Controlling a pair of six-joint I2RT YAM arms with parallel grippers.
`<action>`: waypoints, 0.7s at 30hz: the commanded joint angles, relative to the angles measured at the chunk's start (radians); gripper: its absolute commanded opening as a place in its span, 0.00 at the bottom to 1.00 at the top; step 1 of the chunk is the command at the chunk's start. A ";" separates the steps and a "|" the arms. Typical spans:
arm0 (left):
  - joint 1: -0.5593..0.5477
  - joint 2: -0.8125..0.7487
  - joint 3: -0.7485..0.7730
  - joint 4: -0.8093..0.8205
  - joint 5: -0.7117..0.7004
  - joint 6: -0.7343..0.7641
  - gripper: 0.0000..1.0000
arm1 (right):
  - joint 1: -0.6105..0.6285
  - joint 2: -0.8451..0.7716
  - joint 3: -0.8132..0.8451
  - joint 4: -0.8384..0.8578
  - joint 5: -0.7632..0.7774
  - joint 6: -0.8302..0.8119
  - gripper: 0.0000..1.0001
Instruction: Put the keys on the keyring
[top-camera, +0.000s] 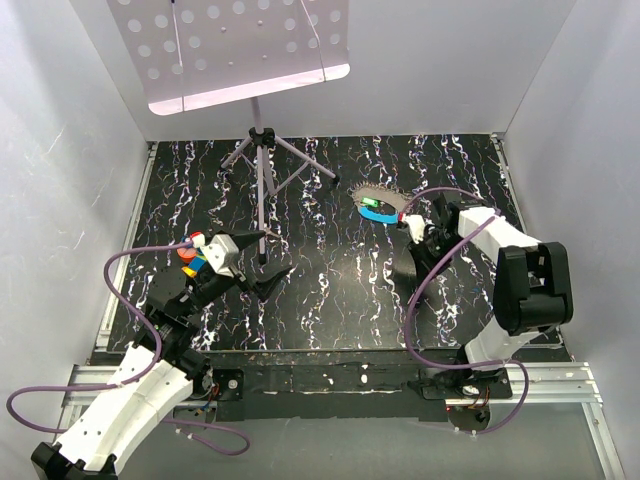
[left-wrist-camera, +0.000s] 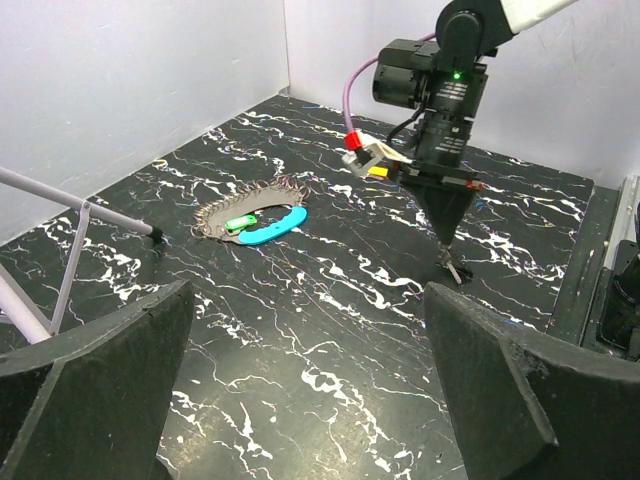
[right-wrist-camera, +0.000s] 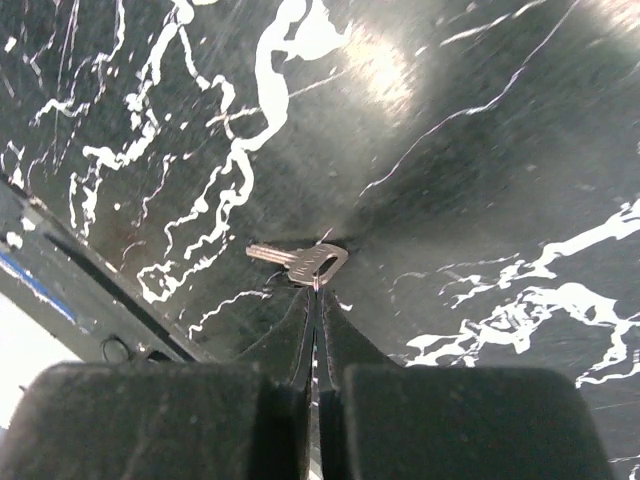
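A small silver key (right-wrist-camera: 300, 262) is pinched by the edge of its head between the tips of my right gripper (right-wrist-camera: 317, 288), which is shut on it just above the marbled mat. From the left wrist that gripper (left-wrist-camera: 452, 262) points down at a slant with the key (left-wrist-camera: 458, 272) at its tip. The keyring, a blue band (left-wrist-camera: 272, 228) joined to a grey-brown loop (left-wrist-camera: 215, 212) with a green tag, lies flat to the left of it and apart from it; from above the keyring (top-camera: 378, 213) sits beyond my right gripper (top-camera: 407, 266). My left gripper (left-wrist-camera: 310, 400) stands open and holds nothing.
A tripod stand (top-camera: 262, 160) with a perforated white plate on top stands at the back middle of the mat; its legs (left-wrist-camera: 70, 262) show at the left of the left wrist view. White walls close three sides. Purple cables loop off both arms.
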 joint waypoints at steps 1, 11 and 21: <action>0.004 -0.006 0.001 -0.006 0.000 0.005 0.98 | 0.014 0.044 0.066 0.076 0.026 0.079 0.01; 0.004 -0.003 -0.001 -0.006 0.003 0.007 0.98 | 0.051 0.075 0.045 0.225 0.043 0.228 0.01; 0.004 -0.014 0.001 -0.006 0.006 0.007 0.98 | 0.080 0.078 0.008 0.285 0.072 0.263 0.01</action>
